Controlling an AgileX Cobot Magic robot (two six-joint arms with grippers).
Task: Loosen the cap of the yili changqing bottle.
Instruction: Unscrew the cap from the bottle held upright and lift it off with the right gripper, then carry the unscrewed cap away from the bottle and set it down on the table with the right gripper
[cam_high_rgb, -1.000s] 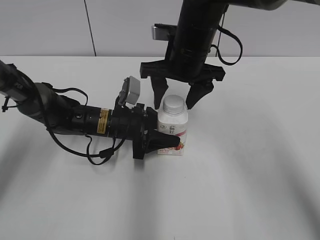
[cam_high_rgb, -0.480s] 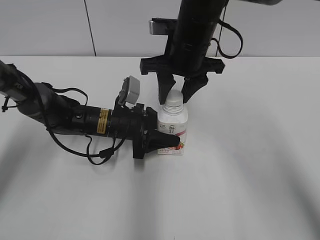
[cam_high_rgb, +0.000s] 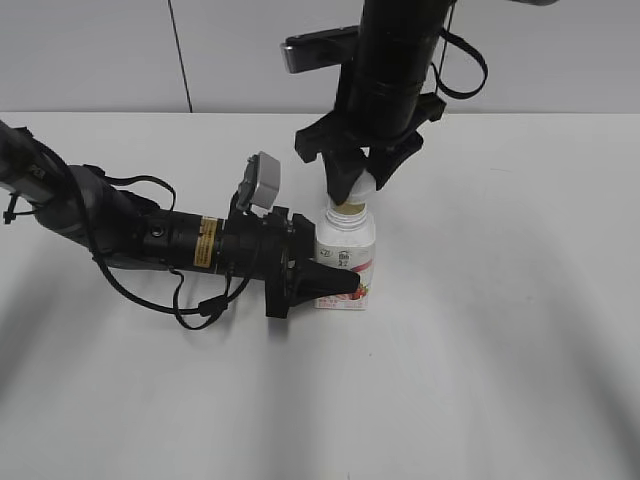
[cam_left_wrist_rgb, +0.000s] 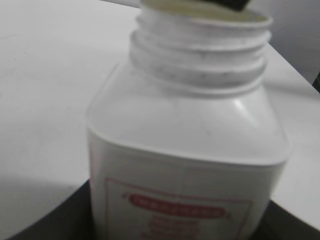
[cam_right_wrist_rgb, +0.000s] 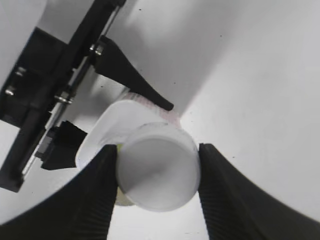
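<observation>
The white yili changqing bottle (cam_high_rgb: 346, 262) with its pink-red label stands upright on the table. My left gripper (cam_high_rgb: 322, 283) is shut on its lower body from the left. In the left wrist view the bottle (cam_left_wrist_rgb: 185, 150) fills the frame and its threaded neck is bare. My right gripper (cam_high_rgb: 355, 182) reaches down from above and is shut on the round white cap (cam_high_rgb: 357, 186), held just above the neck. In the right wrist view the cap (cam_right_wrist_rgb: 159, 172) sits between the two black fingers of the right gripper (cam_right_wrist_rgb: 157, 175), lifted off and slightly offset from the bottle (cam_right_wrist_rgb: 102, 135) below.
The bottle stands on a white table (cam_high_rgb: 480, 330). A grey wall with a dark vertical seam (cam_high_rgb: 180, 60) rises behind it. The left arm (cam_high_rgb: 120, 230) with looping black cables lies low across the table's left side.
My right gripper came down over the bottle, closed on the cap, turned, and now holds the cap raised off the neck. The left gripper and bottle stayed still.
</observation>
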